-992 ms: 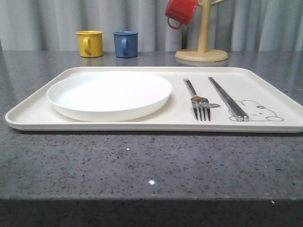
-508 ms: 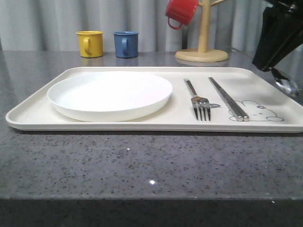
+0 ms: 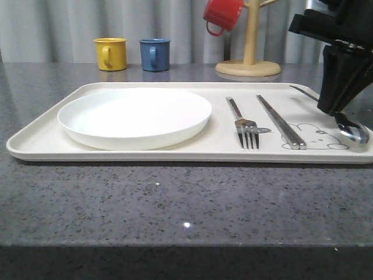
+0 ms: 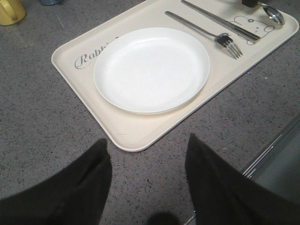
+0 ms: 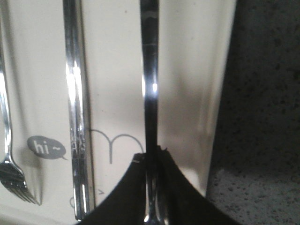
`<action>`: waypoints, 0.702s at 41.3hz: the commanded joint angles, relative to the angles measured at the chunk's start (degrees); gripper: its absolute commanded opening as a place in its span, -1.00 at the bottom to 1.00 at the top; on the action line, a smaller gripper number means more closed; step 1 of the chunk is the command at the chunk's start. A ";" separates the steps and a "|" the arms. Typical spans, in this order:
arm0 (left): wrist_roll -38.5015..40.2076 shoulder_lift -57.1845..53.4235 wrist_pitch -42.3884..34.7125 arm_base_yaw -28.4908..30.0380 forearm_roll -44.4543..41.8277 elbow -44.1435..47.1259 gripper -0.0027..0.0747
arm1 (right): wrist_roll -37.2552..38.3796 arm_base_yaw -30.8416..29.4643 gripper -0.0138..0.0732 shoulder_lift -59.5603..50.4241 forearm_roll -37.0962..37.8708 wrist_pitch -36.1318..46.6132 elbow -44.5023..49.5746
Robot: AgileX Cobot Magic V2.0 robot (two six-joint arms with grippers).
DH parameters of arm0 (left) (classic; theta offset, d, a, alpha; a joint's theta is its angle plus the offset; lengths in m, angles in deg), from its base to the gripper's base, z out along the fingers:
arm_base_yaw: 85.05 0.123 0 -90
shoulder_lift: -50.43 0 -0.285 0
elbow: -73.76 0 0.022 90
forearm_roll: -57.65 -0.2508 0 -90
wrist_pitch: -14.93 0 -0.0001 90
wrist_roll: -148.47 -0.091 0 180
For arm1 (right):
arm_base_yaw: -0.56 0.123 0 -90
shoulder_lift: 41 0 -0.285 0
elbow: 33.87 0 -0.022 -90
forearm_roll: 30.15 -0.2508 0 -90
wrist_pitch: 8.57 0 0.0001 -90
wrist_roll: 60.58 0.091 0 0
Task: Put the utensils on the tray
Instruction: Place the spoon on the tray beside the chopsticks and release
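Note:
The cream tray (image 3: 46,131) holds a white plate (image 3: 135,115), a steel fork (image 3: 243,123) and a chopstick pair (image 3: 281,121) beside the rabbit drawing. My right gripper (image 3: 335,108) is shut on the handle of a spoon (image 3: 352,131), whose bowl sits low at the tray's right end; whether it touches I cannot tell. In the right wrist view, that gripper (image 5: 152,157) pinches the spoon handle (image 5: 151,93) next to the chopsticks (image 5: 75,93) and fork (image 5: 9,173). My left gripper (image 4: 147,159) hangs open over the counter near the tray (image 4: 82,44) corner, with the plate (image 4: 152,68) beyond.
A yellow mug (image 3: 111,53) and a blue mug (image 3: 155,54) stand behind the tray. A red mug (image 3: 223,14) hangs on a wooden mug tree (image 3: 249,58) at the back right. Grey speckled counter (image 3: 175,198) stretches in front of the tray.
My right gripper came in from the right with the spoon and lowered it over the tray's right end. Plate, fork and chopsticks stayed put.

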 commanded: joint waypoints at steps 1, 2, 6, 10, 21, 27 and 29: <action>0.62 0.06 -4.18 -0.47 0.33 -1.39 -0.01 | 0.52 -0.24 -0.61 -2.39 -0.68 1.61 -1.63; 0.62 0.06 -4.18 -0.47 0.33 -1.39 -0.01 | 0.81 -0.24 -0.61 -2.39 -0.68 1.97 -1.63; 0.62 0.06 -4.18 -0.47 0.33 -1.39 -0.01 | 1.79 -0.24 -0.61 -2.39 -0.68 3.12 -1.63; 0.62 0.06 -4.18 -0.47 0.33 -1.39 -0.01 | 1.79 -0.24 -0.61 -2.27 -0.63 3.68 -1.63; 0.62 0.06 -4.18 -0.47 0.33 -1.39 -0.01 | 1.96 -0.24 -0.61 -0.11 -0.65 1.77 -1.68; 0.62 0.06 -4.18 -0.47 0.33 -1.39 -0.01 | 1.96 -0.24 -0.40 -0.18 -0.65 1.76 -1.68; 0.62 0.06 -4.18 -0.47 0.33 -1.39 -0.01 | 1.96 -0.24 -0.25 -0.18 -0.65 1.91 -1.68</action>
